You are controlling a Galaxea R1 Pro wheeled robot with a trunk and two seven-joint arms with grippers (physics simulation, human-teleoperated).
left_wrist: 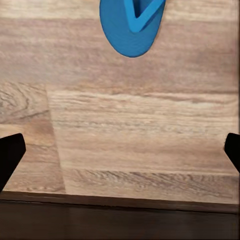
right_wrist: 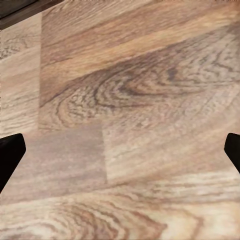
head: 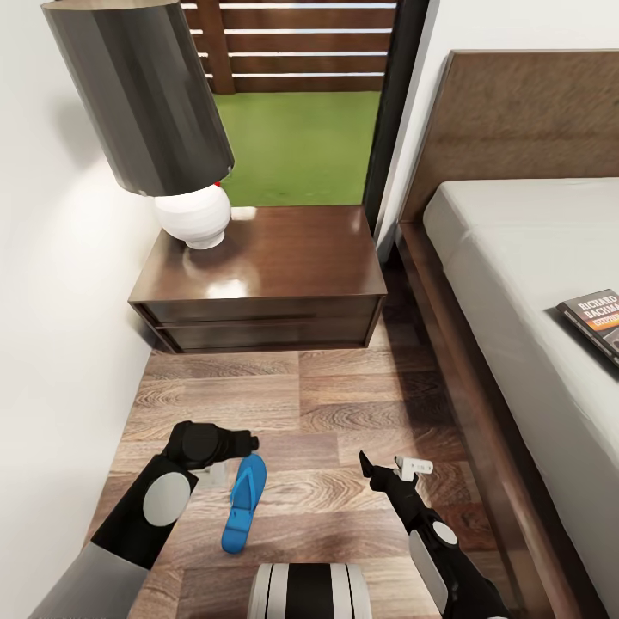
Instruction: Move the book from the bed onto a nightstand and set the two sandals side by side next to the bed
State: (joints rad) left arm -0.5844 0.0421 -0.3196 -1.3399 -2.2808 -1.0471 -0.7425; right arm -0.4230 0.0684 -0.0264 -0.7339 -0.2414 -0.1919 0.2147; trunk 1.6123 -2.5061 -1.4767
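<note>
Head view: one blue sandal (head: 242, 504) lies flat on the wood-plank floor (head: 327, 404), in front of the nightstand (head: 262, 275) and well left of the bed (head: 516, 284). Its long axis runs roughly toward the nightstand, slightly tilted. The left gripper (head: 225, 456) hangs low just beside the sandal's upper end, on its left; contact cannot be told from here. In the left wrist view the sandal's rounded end with the strap (left_wrist: 131, 25) lies on the boards ahead of the gripper (left_wrist: 120, 150), apart from the two dark fingertips (left_wrist: 10, 155) at the frame edges, so the fingers are spread wide and hold nothing.

The right gripper (head: 395, 473) sits over bare floor between the sandal and the bed frame. The right wrist view shows wood grain below, with dark fingertips (right_wrist: 10, 150) far apart at both edges (wide, nothing held).

The book (head: 597, 322) lies on the pale mattress near the right edge of the head view, partly cut off, orange band and white lettering visible. The nightstand top carries a lamp (head: 150, 112) with a dark shade and a white round base at its back left; the rest of the glossy top is bare but for a small white object at the back edge, just right of the lamp base. Behind it a dark-framed window (head: 301, 129) shows green ground and a slatted fence.
</note>
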